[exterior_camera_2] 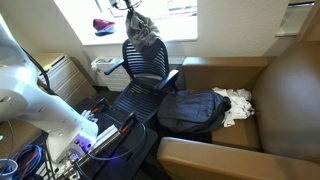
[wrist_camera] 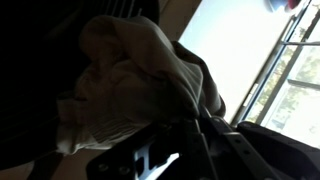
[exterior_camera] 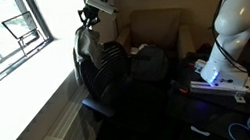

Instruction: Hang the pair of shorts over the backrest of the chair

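Brown couch with dark backpack, perhaps white cloth.

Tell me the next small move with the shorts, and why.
Probably lower the hand a little, toward the backrest. The shorts hang bunched from the shut hand, right above the backrest, with their lower end below its top edge. Nothing drapes over it yet, and lowering should lay the cloth across.

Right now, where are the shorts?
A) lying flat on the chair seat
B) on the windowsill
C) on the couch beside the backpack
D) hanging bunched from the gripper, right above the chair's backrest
D: in an exterior view the grey shorts hang bunched from the gripper, their lower end below the top edge of the office chair's backrest.
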`<action>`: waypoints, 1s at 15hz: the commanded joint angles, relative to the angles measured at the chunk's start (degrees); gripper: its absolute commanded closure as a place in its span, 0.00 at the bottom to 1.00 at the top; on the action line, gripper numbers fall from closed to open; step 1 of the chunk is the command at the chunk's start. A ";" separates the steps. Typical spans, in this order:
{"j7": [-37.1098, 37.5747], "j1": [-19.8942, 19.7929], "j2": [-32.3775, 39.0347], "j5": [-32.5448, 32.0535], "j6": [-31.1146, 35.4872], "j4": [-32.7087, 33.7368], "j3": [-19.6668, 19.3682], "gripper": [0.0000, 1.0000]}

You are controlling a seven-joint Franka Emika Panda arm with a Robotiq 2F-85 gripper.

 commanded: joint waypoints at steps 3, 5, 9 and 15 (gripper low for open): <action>-2.31 12.86 -13.02 -0.20 -22.99 -4.82 -22.99 0.75; -3.26 16.30 -11.42 1.87 -21.96 -2.46 -26.52 0.86; -3.05 17.44 -12.37 1.27 -22.81 -3.69 -27.65 0.75; -3.04 17.53 -12.37 1.24 -22.81 -3.80 -27.69 0.75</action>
